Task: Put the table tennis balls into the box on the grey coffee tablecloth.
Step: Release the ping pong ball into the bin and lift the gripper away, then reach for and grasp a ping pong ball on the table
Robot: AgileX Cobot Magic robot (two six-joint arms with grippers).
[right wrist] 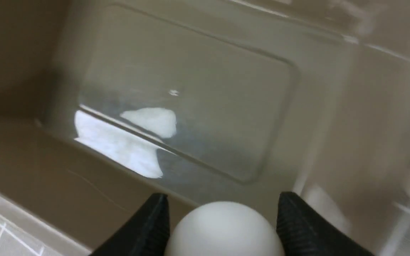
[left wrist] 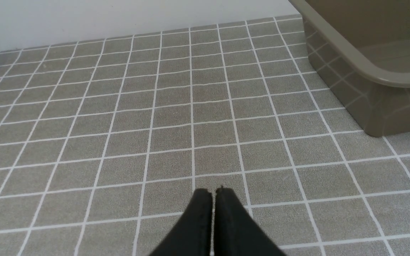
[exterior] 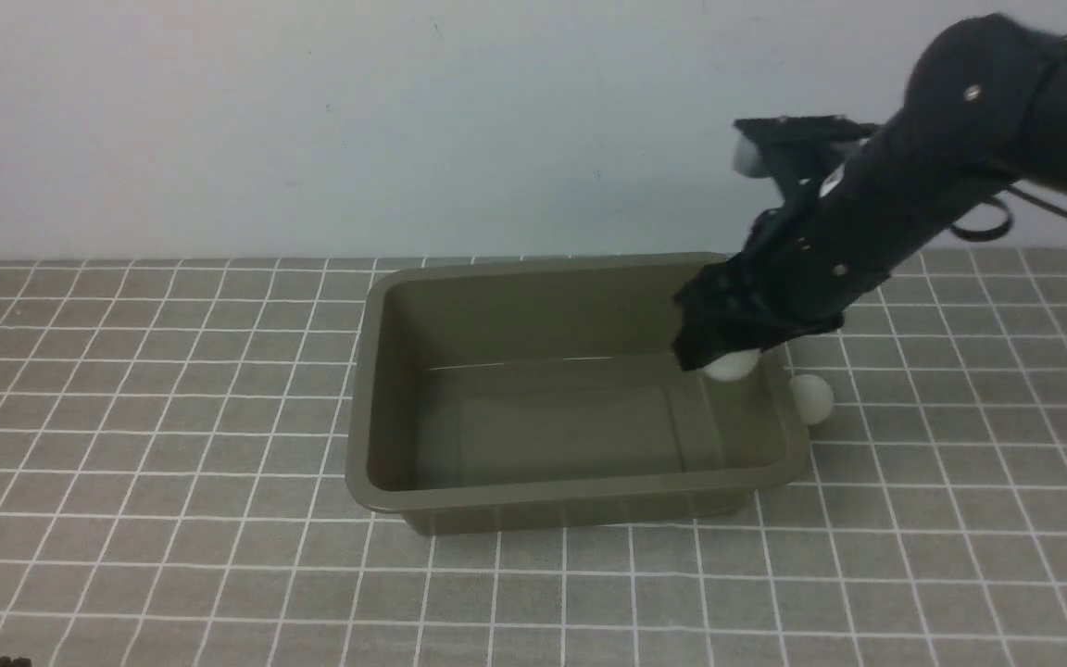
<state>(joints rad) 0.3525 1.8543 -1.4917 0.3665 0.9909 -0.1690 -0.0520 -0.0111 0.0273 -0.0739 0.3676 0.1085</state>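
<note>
The olive-green box sits on the grey coffee tablecloth, with nothing on its floor. My right gripper hangs over the box's right end, shut on a white table tennis ball. In the right wrist view the ball sits between the two black fingertips above the box floor. The second ball lies on the cloth just outside the box's right wall. My left gripper is shut and empty over bare cloth, left of the box corner.
A pale wall runs along the back edge of the cloth. The cloth lies bare to the left of the box and in front of it. The right arm reaches in from the upper right.
</note>
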